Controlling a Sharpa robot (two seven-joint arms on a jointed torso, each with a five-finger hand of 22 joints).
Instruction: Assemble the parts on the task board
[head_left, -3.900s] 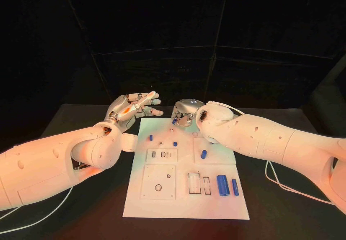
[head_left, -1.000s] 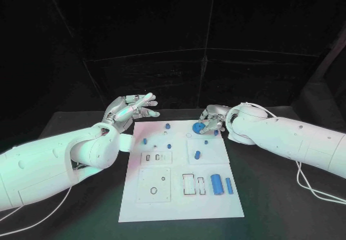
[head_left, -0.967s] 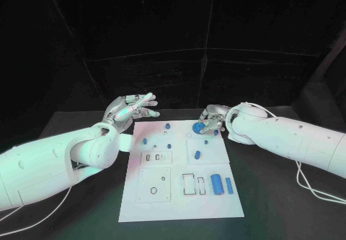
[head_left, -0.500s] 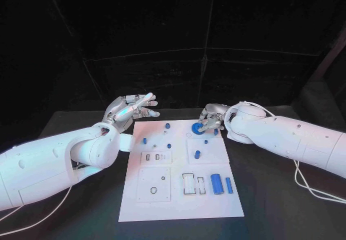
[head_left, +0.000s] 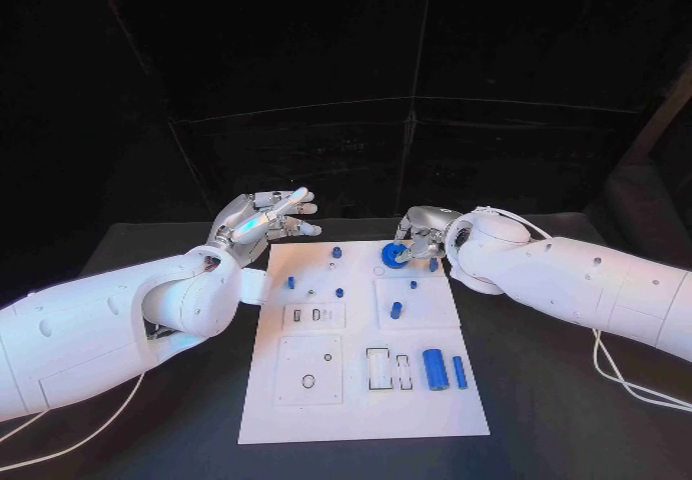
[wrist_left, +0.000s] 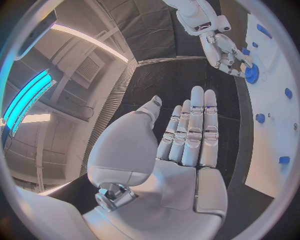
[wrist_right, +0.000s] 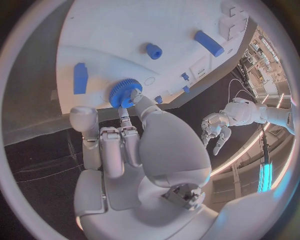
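At task board (head_left: 361, 400) far edge, right hand (head_left: 417, 238) holds blue gear (head_left: 392, 256)

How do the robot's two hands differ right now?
The right hand is bent down at the far end of the task board, its fingers pinching a blue gear. The left hand holds nothing; it is off the board's edge, fingers straight and together. Both are silver hands on white arms.

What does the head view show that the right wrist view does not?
Head view alone: the board's near end, with the two blue cylinders beside the rectangular slots. Right wrist view alone: the gear's teeth and the right hand's fingers touching it up close. Both: the gear, the board's far end and the left hand, raised and holding nothing.
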